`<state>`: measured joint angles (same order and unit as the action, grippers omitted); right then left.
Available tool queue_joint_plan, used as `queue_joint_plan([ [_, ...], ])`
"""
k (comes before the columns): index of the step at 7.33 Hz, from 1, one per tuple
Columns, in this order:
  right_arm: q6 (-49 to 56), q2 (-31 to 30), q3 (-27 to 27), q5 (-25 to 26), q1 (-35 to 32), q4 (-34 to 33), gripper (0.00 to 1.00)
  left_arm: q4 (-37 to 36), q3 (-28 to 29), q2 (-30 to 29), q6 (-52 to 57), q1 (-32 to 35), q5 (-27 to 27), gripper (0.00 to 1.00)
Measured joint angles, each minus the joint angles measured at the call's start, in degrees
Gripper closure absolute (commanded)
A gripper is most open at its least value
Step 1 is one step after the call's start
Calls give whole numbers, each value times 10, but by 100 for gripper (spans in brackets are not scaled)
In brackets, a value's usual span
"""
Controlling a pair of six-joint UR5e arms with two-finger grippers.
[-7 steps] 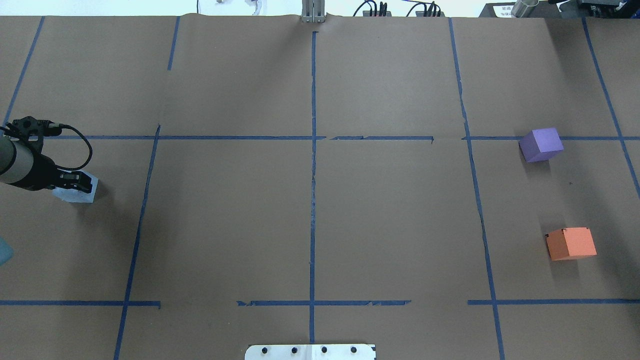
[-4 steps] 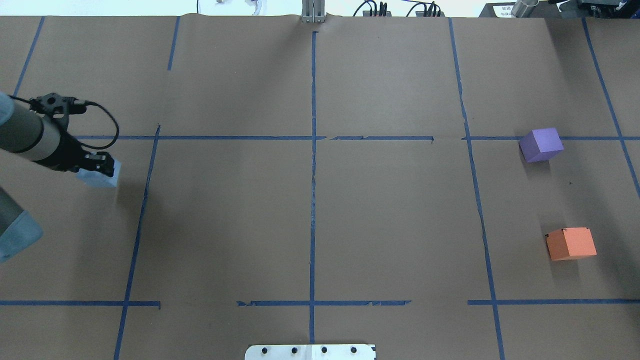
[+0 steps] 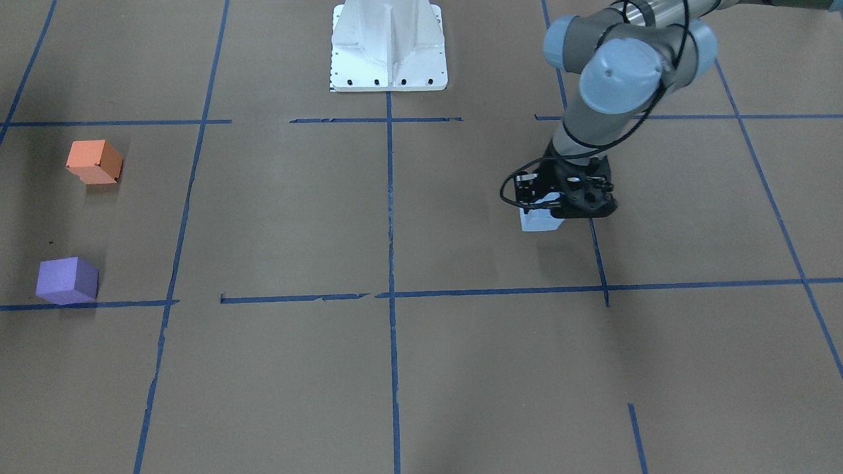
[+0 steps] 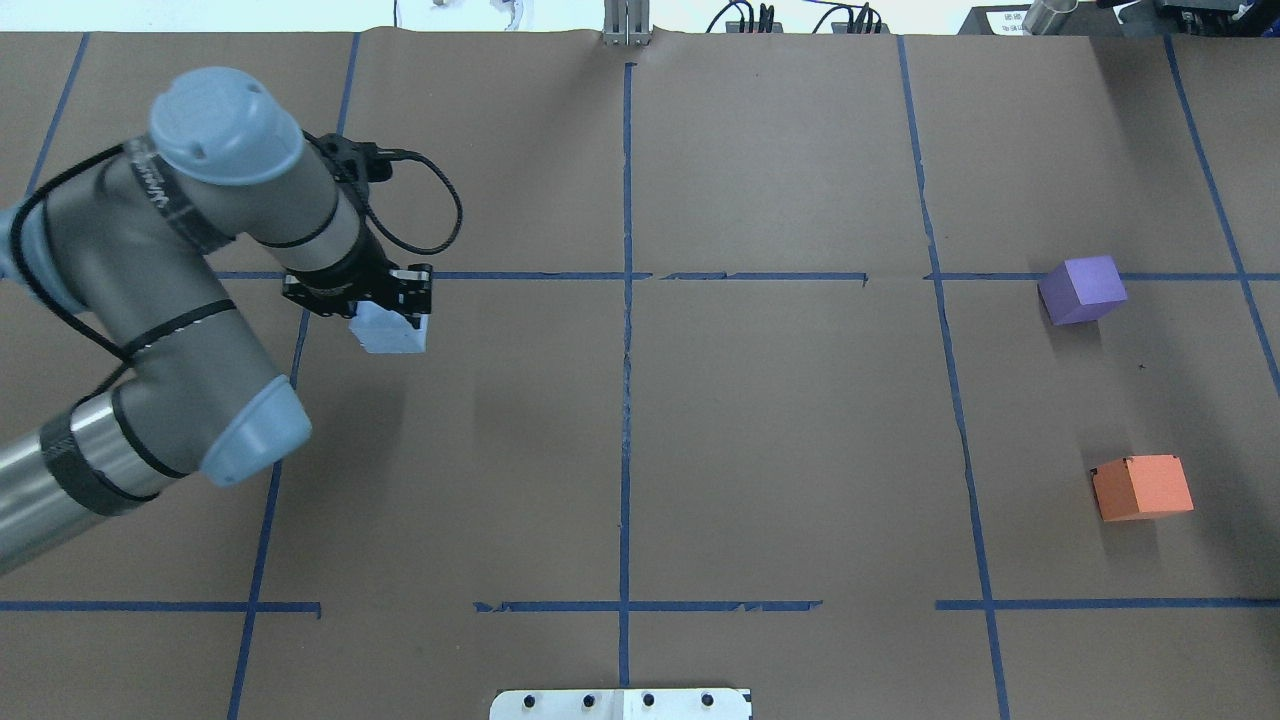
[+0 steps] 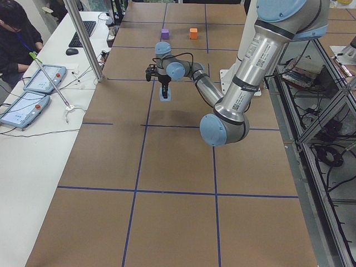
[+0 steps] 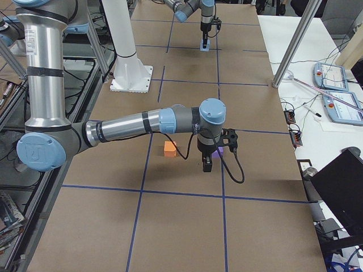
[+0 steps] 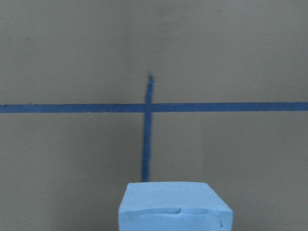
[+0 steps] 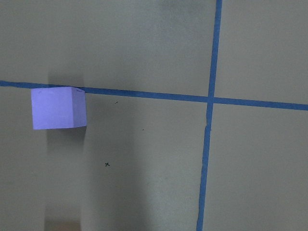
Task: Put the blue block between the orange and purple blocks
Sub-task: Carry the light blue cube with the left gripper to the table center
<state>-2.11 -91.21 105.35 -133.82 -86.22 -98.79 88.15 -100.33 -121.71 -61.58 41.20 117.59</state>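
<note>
The left gripper (image 4: 395, 312) is clamped on the blue block (image 4: 390, 338), which seems lifted off the paper in the upper left of the overhead view. The goal lies far toward the right edge of that frame, between the purple block (image 4: 1082, 290) above and the orange block (image 4: 1142, 487) below. The right gripper (image 6: 207, 164) hangs nearer to them; if it is apart or together, I cannot tell. The lettering on the left arm is too small to read.
</note>
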Motion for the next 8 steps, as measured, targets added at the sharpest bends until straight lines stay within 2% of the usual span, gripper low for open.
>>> queue_joint_plan([
  [2,0,1,0,-1,0,0,0,1,84,-104,-75,-65,-53,71],
  [3,0,1,0,-2,0,0,0,11,131,-147,-99,-89,-72,67],
  [5,0,1,0,-5,0,0,0,52,189,-181,-124,-125,-100,58],
  [6,0,1,0,-6,0,0,0,68,208,-188,-127,-135,-106,34],
  [7,0,1,-1,-6,0,0,0,75,225,-199,-128,-140,-108,0],
  [8,0,1,-1,-6,0,0,0,78,234,-207,-128,-142,-109,0],
])
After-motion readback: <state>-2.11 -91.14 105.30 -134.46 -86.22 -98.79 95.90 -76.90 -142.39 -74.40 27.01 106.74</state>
